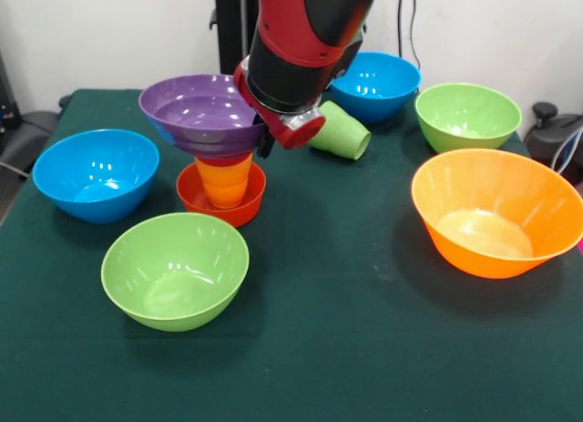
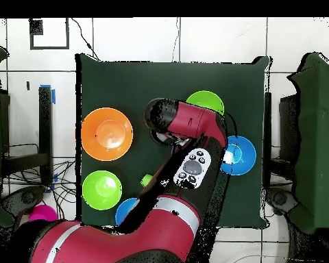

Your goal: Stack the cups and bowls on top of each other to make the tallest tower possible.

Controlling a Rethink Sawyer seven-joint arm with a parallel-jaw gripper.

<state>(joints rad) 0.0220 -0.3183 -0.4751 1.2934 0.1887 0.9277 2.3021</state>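
The tower stands left of the table's middle: a small red-orange bowl holds an orange cup, with a red cup's rim showing at its top. A shallow purple bowl sits on top, slightly tilted. My gripper is at the purple bowl's right rim, mostly hidden behind the bowl and the wrist. A light green cup lies on its side behind the arm. In the overhead view the arm covers the tower.
Around the tower sit other bowls: blue, blue, light green, light green, large orange. A pink object lies off the table.
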